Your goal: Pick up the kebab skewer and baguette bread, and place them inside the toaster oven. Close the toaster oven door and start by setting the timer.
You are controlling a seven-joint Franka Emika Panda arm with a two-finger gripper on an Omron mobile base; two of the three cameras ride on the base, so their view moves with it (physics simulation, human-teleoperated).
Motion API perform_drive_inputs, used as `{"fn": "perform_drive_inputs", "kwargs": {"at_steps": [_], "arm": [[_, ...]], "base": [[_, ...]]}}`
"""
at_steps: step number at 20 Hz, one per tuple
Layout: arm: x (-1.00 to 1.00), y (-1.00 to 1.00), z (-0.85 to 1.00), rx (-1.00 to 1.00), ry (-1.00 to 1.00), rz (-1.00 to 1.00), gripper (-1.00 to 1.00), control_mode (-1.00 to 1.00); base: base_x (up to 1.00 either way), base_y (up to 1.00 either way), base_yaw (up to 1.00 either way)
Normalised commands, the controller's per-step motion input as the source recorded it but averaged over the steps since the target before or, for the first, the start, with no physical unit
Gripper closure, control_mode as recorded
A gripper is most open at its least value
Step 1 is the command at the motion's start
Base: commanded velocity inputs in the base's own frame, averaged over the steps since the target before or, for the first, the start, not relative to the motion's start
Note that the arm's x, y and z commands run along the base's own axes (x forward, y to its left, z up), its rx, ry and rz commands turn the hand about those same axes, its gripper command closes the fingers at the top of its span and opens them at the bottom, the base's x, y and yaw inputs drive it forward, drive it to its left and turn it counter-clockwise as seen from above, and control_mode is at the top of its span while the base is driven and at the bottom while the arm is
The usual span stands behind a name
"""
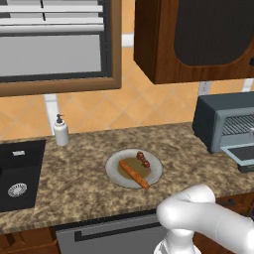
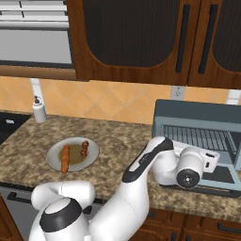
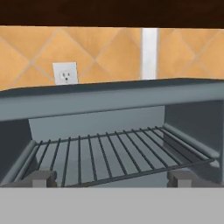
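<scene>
Claw point(image 3: 111, 178), open and empty, facing toaster oven point(image 2: 197, 123) rack; kebab skewer point(image 1: 143, 159) and baguette bread point(image 1: 133, 174) on plate point(image 1: 114, 171), counter point(image 1: 74, 173), awaiting pickup.

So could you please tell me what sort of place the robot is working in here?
A home kitchen, rendered rather than real: a speckled stone counter with a black sink, dark wooden cabinets overhead, and a toaster oven standing open.
</scene>
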Motion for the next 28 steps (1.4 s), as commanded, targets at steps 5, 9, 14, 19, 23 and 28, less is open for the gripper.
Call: {"fn": "perform_drive_inputs", "kwargs": {"at_steps": [5, 9, 14, 19, 23, 28], "arm": [[0.43, -0.02, -0.11, 0.00, 0.00, 0.00, -1.00, -1.00], [0.21, -0.10, -0.12, 0.00, 0.00, 0.00, -1.00, -1.00], [0.12, -0.21, -0.32, 0.00, 0.00, 0.00, -1.00, -1.00], [0.10, -0.12, -0.47, -0.01, -0.01, 0.00, -1.00, -1.00], [0.16, -0.16, -0.10, 0.00, 0.00, 0.00, -1.00, -1.00], [0.46, -0.04, 0.02, 0.00, 0.00, 0.00, -1.00, -1.00]], "base": [[0.00, 0.00, 0.00], [0.00, 0.00, 0.00], [0.00, 0.00, 0.00], [0.00, 0.00, 0.00], [0.00, 0.00, 0.00], [0.00, 0.00, 0.00]]}}
